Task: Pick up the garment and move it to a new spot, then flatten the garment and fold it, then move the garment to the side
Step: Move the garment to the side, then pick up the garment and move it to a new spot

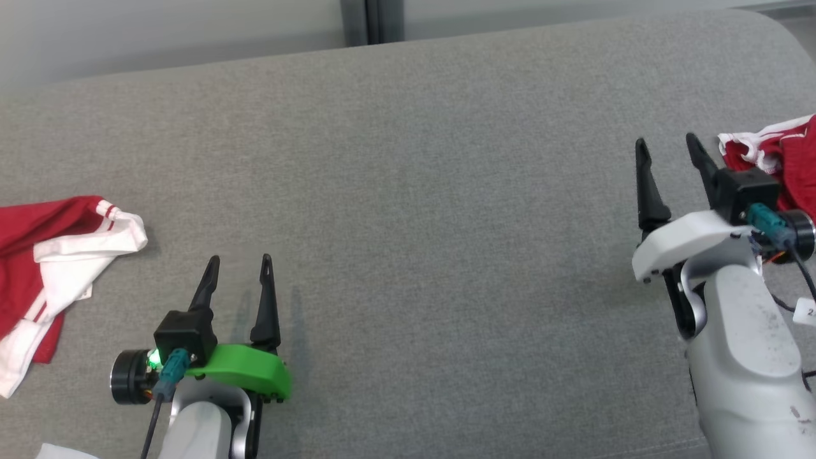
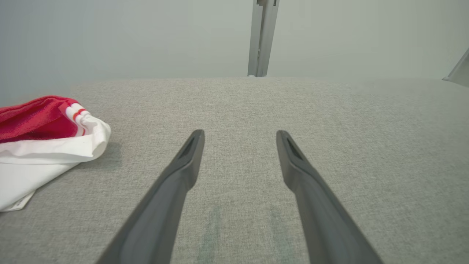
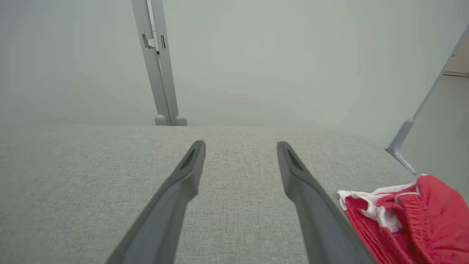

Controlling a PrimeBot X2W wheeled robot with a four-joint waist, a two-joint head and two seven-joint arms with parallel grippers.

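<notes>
Grey cloth surface (image 1: 408,191), red-white garment (image 1: 38,268) left, tag (image 2: 18,203) illegible, red garment (image 1: 797,153) right

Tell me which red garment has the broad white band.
The garment at the left, beside the left pincer; the right garment shows only thin white trim.

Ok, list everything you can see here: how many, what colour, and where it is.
left garment: one, red with white bands, crumpled at the surface's left edge, apart from the left pincer.
right garment: one, red with white trim, bunched at the surface's right edge, partly hidden by the right wrist.
padded surface: one, grey fabric, under everything.
upright post: one, grey, behind the far edge.
pale wall: one, whitish, behind the surface.
left pincer: one, dark fingers on a green mount, lower left, open, holding nothing.
right pincer: one, dark fingers on a white mount, right side, open, holding nothing.
</notes>
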